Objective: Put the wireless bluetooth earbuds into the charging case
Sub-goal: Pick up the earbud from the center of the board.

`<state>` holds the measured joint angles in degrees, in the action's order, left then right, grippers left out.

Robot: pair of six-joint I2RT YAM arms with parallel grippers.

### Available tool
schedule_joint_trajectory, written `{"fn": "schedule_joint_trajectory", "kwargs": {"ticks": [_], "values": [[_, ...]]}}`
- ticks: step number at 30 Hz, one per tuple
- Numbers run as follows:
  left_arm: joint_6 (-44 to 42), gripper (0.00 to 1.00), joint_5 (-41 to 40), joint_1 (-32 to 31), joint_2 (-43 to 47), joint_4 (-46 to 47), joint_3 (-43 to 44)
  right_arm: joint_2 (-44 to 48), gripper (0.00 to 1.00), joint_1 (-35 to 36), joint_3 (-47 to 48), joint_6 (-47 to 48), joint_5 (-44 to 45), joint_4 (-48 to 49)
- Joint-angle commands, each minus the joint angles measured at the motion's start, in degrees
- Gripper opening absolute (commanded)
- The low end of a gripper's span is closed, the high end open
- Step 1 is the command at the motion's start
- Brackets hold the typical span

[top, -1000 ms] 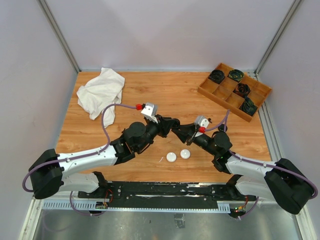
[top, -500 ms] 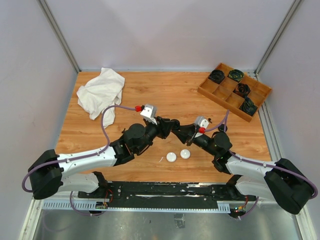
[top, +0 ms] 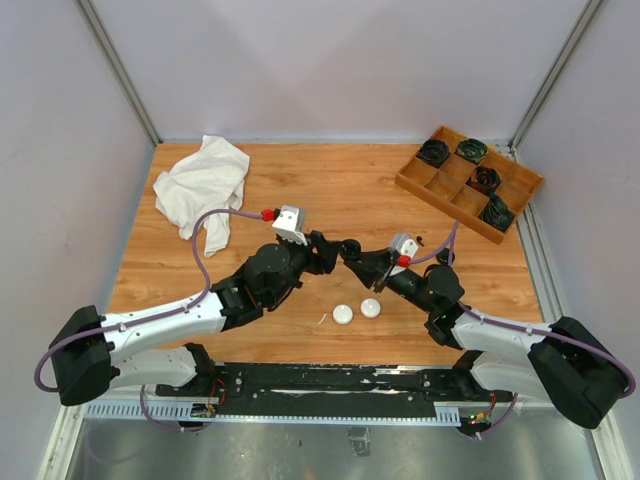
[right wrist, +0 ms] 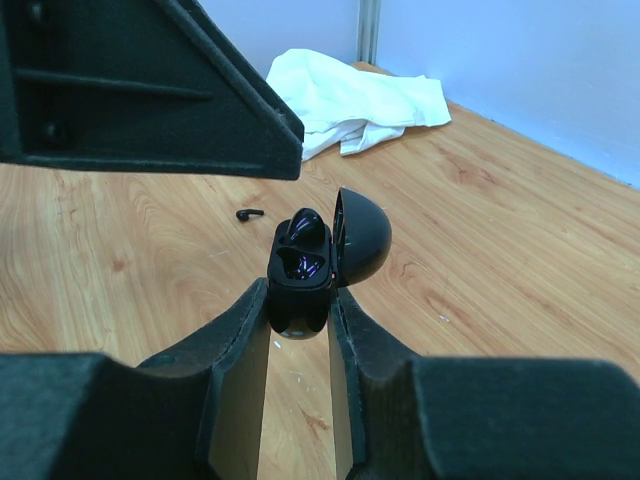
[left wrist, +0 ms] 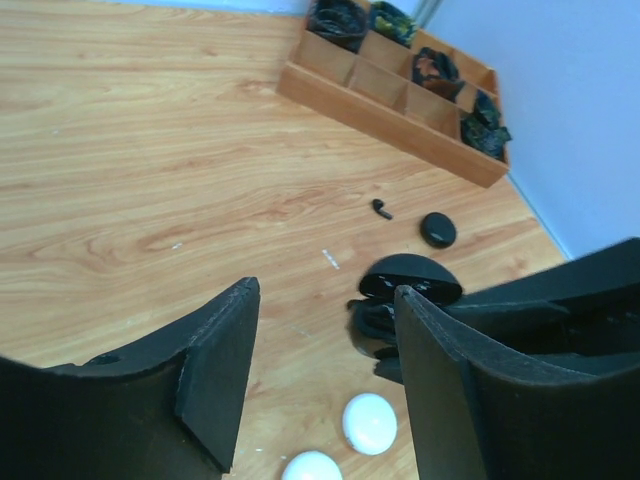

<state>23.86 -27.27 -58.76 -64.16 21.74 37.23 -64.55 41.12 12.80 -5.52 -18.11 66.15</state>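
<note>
My right gripper (right wrist: 300,310) is shut on the base of a black charging case (right wrist: 299,285), held upright above the table with its lid (right wrist: 362,236) swung open. One black earbud (right wrist: 306,228) sits in the far slot; the near slot shows only a purple glint. A second black earbud (left wrist: 382,209) lies loose on the wood. My left gripper (left wrist: 325,297) is open and empty, just left of the held case (left wrist: 410,278). In the top view both grippers, left (top: 343,249) and right (top: 361,262), meet at mid-table.
Two white round cases (top: 343,314) (top: 371,308) lie near the front edge. A black closed case (left wrist: 437,229) rests beside the loose earbud. A wooden compartment tray (top: 412,184) with dark items stands back right. A crumpled white cloth (top: 203,185) lies back left.
My left gripper's jaws have opened and its arm has drawn slightly back to the left, away from the case. The right arm and the held case have stayed put.
</note>
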Motion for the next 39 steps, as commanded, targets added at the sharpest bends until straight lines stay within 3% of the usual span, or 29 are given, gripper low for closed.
{"fn": "schedule_joint_trajectory", "kwargs": {"ticks": [1, 20, 30, 39], "values": [[2.52, 0.63, -3.38, 3.41, 0.72, -8.28, 2.12, 1.03, 0.01, -0.25, -1.02, 1.51, 1.23, 2.11], [5.95, 0.7, 5.69, 30.63, -5.15, -25.5, 0.16, 1.86, 0.01, -0.24, -1.33, 2.18, 1.85, -0.58], [4.35, 0.75, 9.4, 37.17, -13.87, -24.27, 0.81, 2.3, 0.01, -0.2, -1.55, 2.26, 2.46, -1.01], [1.83, 0.76, 11.26, 38.98, -21.87, -21.08, 2.61, 2.34, 0.01, -0.24, -1.5, 2.44, 1.93, -1.2]]}}
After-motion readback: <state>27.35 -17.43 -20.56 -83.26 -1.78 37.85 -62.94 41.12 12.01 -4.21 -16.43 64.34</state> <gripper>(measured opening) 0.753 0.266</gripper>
